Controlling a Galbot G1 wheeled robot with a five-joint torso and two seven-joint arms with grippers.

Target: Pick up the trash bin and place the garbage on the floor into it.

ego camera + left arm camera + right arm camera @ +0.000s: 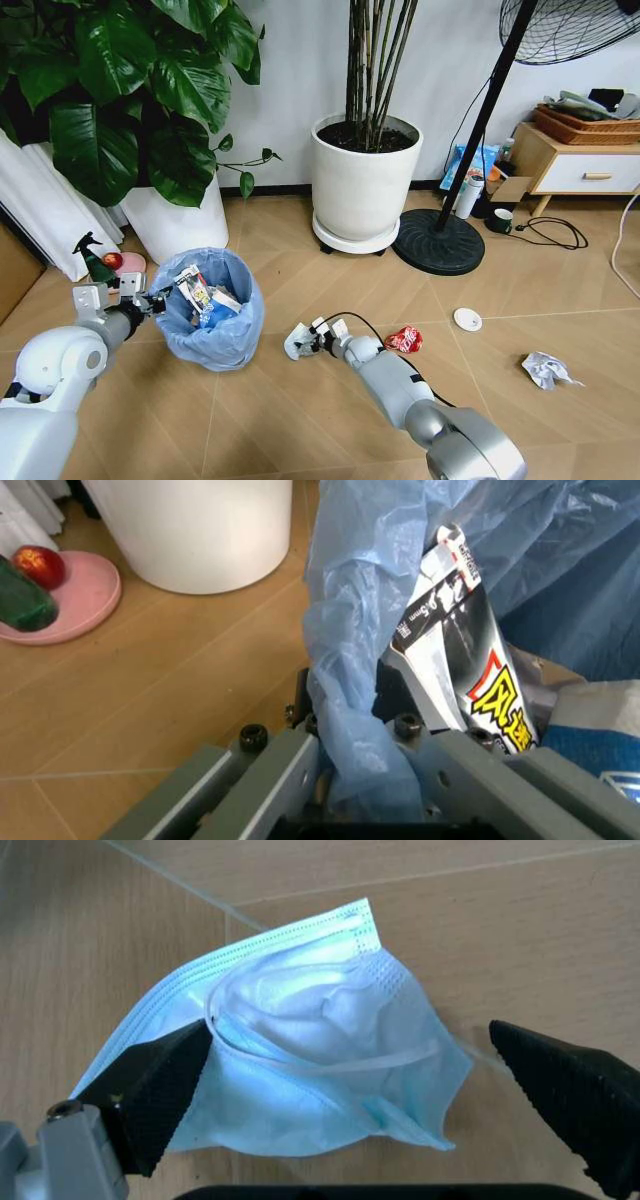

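Observation:
The trash bin (212,318), lined with a crinkly light blue bag, is on the floor (300,420) at the left and holds several packets. My left gripper (152,300) is shut on its rim, and the bag (350,727) is pinched between the fingers beside a black-and-white packet (465,660). My right gripper (300,343) is low over a crumpled light blue face mask (310,1065). It is open, with one finger (160,1084) touching the mask's edge and the other apart from it. More garbage lies to the right: a red wrapper (404,340), a white disc (467,319) and a crumpled paper (546,370).
Behind stand two large white plant pots (365,185) and a fan's black round base (437,241). A green spray bottle (97,262) and a pink plate (75,604) with a red fruit sit left of the bin. A wooden cabinet (575,165) and a black cable (550,235) are at the far right.

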